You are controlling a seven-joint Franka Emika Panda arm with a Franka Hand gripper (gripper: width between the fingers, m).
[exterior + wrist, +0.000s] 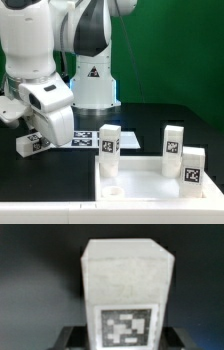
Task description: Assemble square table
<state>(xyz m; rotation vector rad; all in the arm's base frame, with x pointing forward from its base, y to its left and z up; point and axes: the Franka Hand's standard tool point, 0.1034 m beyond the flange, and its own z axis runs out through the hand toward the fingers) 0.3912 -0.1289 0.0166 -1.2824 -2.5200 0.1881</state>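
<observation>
Three legs [109,143] standing on slab [150,185]

surface: we are seeing a black tabletop [150,118] | lying on it: white plastic square slab [150,185], flat printed marker board [82,141]

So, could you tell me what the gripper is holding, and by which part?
The gripper holds a white leg, clamped at its tagged end; the rest points toward the wrist camera's side.
</observation>
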